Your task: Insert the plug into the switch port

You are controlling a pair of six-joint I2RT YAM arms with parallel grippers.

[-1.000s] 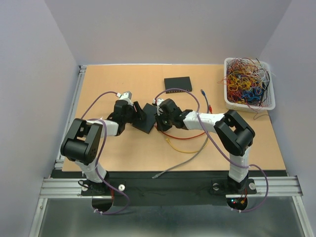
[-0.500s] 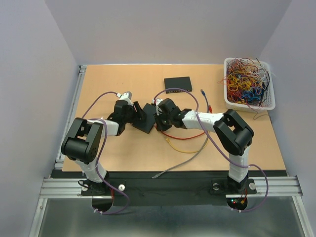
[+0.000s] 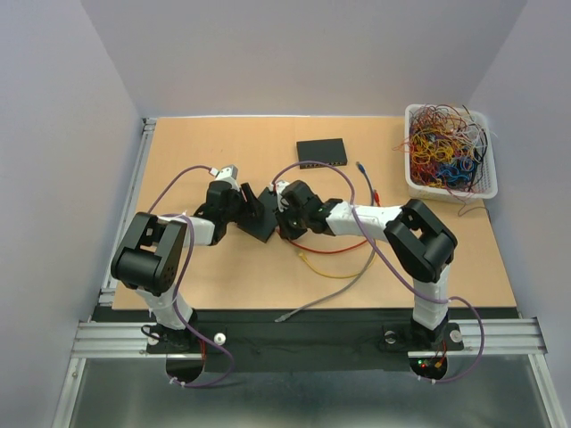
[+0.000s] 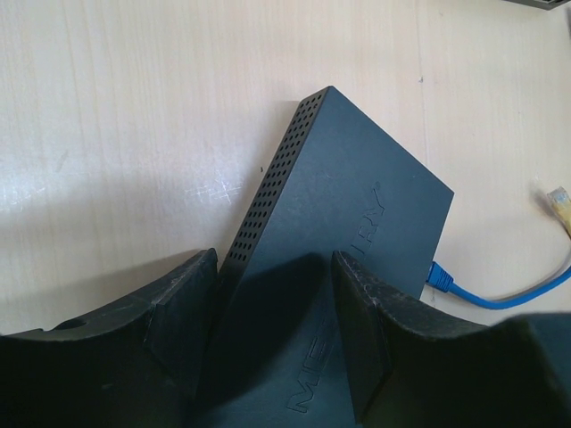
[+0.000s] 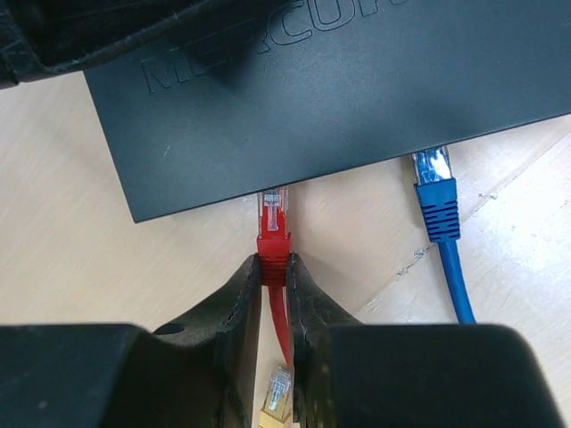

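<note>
Tan wood forms the surface (image 3: 223,267), closed in by pale grey walls. Near its middle is the black switch (image 4: 357,205). The left jaws are part open at its body, one finger by the perforated side and the other over its top face.

At the switch's port edge the right jaws pinch the red plug (image 5: 272,214) by its boot. The plug's clear tip points straight at that edge and reaches it; whether it has entered a port cannot be told. The red cable (image 5: 280,325) trails back from the switch between the fingers.

Further along the same edge a blue plug (image 5: 434,192) meets the switch, and its cable runs away from it. A yellow plug (image 5: 278,397) lies loose behind the red one, apart from the switch.

Beyond the switch, toward the far wall, rests a second black box (image 3: 322,152). Well off to the switch's right stands a white basket (image 3: 412,178) heaped with coloured wires.
</note>
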